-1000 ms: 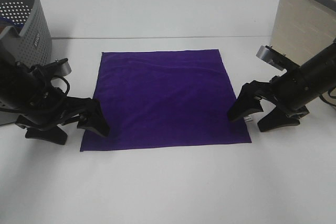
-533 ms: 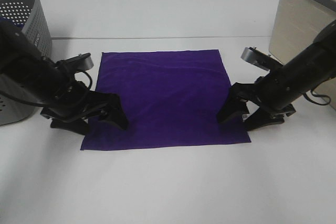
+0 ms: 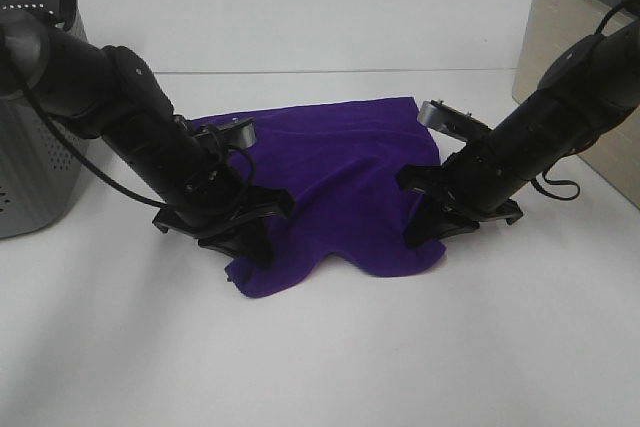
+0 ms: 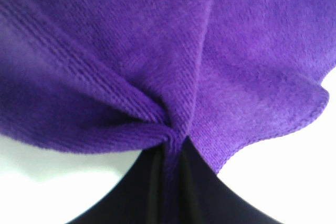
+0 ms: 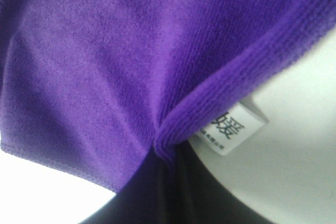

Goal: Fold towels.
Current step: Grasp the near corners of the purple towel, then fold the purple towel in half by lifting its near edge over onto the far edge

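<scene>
The deep purple towel (image 3: 340, 177) lies bunched in the middle of the white table, its near edge lifted and drawn inward. My left gripper (image 3: 245, 245) is shut on the towel's near left edge; in the left wrist view the cloth (image 4: 173, 66) puckers into the closed jaws. My right gripper (image 3: 420, 229) is shut on the near right edge; in the right wrist view the cloth (image 5: 105, 61) folds into the jaws beside its small white tag (image 5: 230, 127).
A grey perforated basket (image 3: 30, 97) stands at the left edge of the table. A beige basket (image 3: 570, 37) stands at the back right. The white table (image 3: 330, 357) stretches in front of the towel.
Both grippers have closed on the towel's near corners and moved inward toward the middle. The flat towel is now bunched, with its near edge raised.
</scene>
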### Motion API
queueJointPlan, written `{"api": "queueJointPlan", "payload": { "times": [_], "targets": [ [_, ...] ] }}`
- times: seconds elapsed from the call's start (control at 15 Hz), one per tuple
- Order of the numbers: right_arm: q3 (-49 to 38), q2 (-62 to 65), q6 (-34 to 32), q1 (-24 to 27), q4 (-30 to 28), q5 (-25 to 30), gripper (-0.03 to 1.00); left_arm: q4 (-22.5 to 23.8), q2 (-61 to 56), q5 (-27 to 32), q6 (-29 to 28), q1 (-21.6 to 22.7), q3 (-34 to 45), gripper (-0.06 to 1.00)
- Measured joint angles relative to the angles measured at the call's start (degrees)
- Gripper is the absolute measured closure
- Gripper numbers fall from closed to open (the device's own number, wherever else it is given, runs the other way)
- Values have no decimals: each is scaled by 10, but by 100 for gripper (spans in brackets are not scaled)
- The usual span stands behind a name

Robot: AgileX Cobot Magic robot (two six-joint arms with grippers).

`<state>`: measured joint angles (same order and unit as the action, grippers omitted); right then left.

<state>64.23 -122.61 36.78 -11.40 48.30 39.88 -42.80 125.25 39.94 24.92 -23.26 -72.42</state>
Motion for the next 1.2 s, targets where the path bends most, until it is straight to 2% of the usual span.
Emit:
{"api": "queueJointPlan", "payload": {
  "times": [0.13, 0.27, 0.4, 0.6, 0.73, 0.87, 1.0, 1.2],
  "targets": [
    [-1, 2, -1, 0, -7, 26, 94, 10, 1, 26, 0, 0, -4, 93],
    [-8, 25, -2, -1, -36, 42, 94, 48, -9, 60, -1, -1, -3, 93],
    [-11, 80, -3, -1, -46, 48, 94, 91, -48, 64, -17, -1, 1, 93],
    [1, 155, -3, -1, -46, 45, 94, 123, -118, 63, -48, 2, -14, 93],
    [52, 150, -6, -1, -50, 39, 94, 137, -123, 60, -56, 10, -48, 93],
    [123, 123, -6, -1, -55, 22, 94, 154, -120, 21, -61, 20, -80, 93],
    [215, 72, -17, -1, -55, 15, 94, 156, -105, -9, -68, 36, -113, 93],
    [317, -7, -34, -2, -61, 16, 94, 161, -49, -22, -70, 57, -180, 93]
  ]
}}
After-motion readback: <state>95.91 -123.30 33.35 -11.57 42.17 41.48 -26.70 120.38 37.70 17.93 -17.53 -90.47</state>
